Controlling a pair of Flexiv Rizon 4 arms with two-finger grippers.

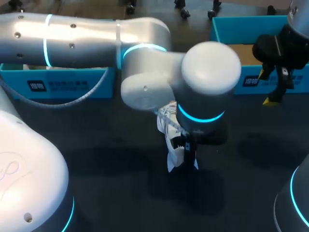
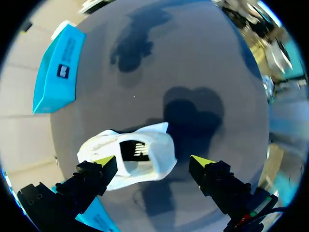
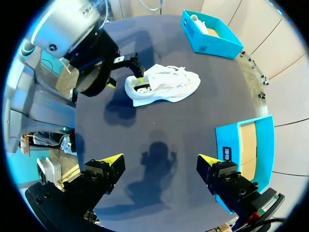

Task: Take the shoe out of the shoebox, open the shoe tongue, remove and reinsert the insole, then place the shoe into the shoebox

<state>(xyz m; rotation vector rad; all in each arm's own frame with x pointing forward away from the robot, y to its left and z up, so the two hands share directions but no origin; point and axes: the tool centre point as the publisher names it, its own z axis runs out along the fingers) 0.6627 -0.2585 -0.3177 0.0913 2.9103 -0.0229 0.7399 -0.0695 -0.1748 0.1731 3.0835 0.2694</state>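
The white sneaker (image 2: 157, 150) lies on the dark table (image 2: 193, 72), outside the shoebox. Its upper looks soft and light, so it will probably fold if you pinch only the fabric. I think the stiffer heel collar, beside the opening where the insole shows, is the better place to hold. Your left gripper (image 2: 153, 161) hangs over that end, fingers spread wide and not closed on it. Your right gripper (image 3: 160, 159) is also spread and empty, near the open blue shoebox (image 3: 244, 145).

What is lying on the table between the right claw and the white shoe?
Nothing. In the right wrist view, only bare dark table stretches from the open right claw to the white shoe.
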